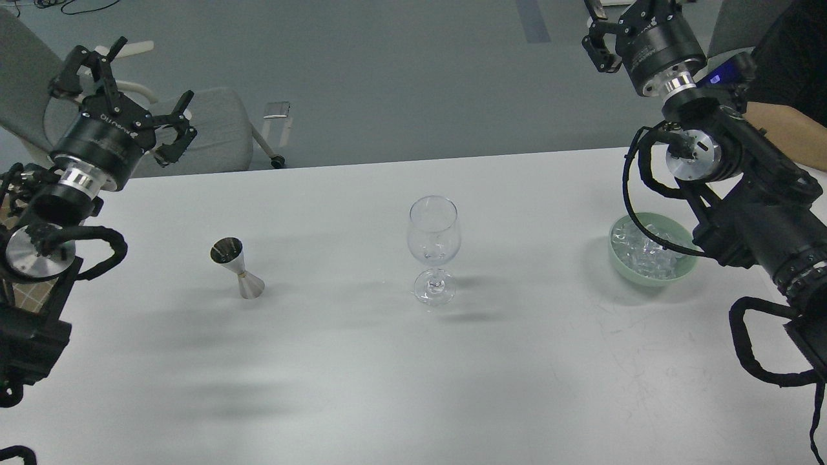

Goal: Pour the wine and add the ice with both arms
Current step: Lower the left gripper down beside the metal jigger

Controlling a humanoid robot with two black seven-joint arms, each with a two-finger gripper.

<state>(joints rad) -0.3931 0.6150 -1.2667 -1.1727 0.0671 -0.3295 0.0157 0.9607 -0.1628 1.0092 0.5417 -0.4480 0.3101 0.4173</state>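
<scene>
An empty clear wine glass (434, 248) stands upright at the table's middle. Ice (646, 253), several small clear cubes, fills a pale green bowl (654, 278) at the right. A silver jigger (236, 268) stands tilted on the left. My left gripper (126, 90) is open and empty, raised past the table's far left edge, well away from the jigger. My right gripper (610, 26) is high at the top right, behind the bowl, with a finger spread out and nothing in it; its fingertips are cut off by the view's top edge. No wine bottle shows.
The white table (413, 381) fills the lower view. A grey chair (216, 135) stands behind its far left edge. A smooth tan object (785, 129) rests at the far right behind my right arm. Grey floor lies beyond.
</scene>
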